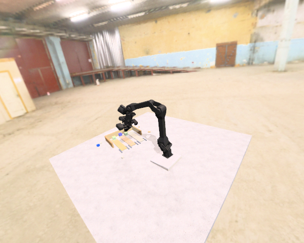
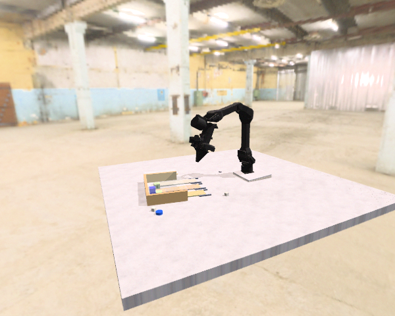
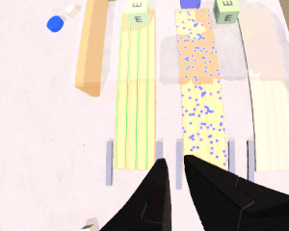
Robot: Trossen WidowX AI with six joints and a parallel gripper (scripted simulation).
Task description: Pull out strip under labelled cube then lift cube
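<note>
My gripper (image 1: 126, 129) (image 2: 197, 160) (image 3: 174, 165) is nearly shut and empty, in the air above the strips' near ends. A light green cube (image 1: 114, 137) (image 2: 158, 191) (image 3: 138, 12) with an E label sits on the far end of the green-striped yellow strip (image 1: 120, 145) (image 2: 196, 193) (image 3: 142, 96). A darker green cube (image 1: 125, 133) (image 2: 156, 185) (image 3: 226, 11), also marked E, stands between the blue-dotted strip (image 1: 127, 140) (image 3: 204, 130) and the plain pale strip (image 1: 136, 136) (image 3: 272, 120). A blue cube (image 1: 120, 134) (image 2: 152, 189) (image 3: 190, 3) is at the dotted strip's far end.
A wooden wall (image 1: 109, 141) (image 2: 166, 197) (image 3: 91, 48) borders the strips on the sides and back. Low grey rails (image 3: 109, 163) flank their near ends. A blue disc (image 1: 98, 145) (image 2: 158, 212) (image 3: 55, 23) and a small pale block (image 1: 122, 157) (image 2: 226, 194) lie outside.
</note>
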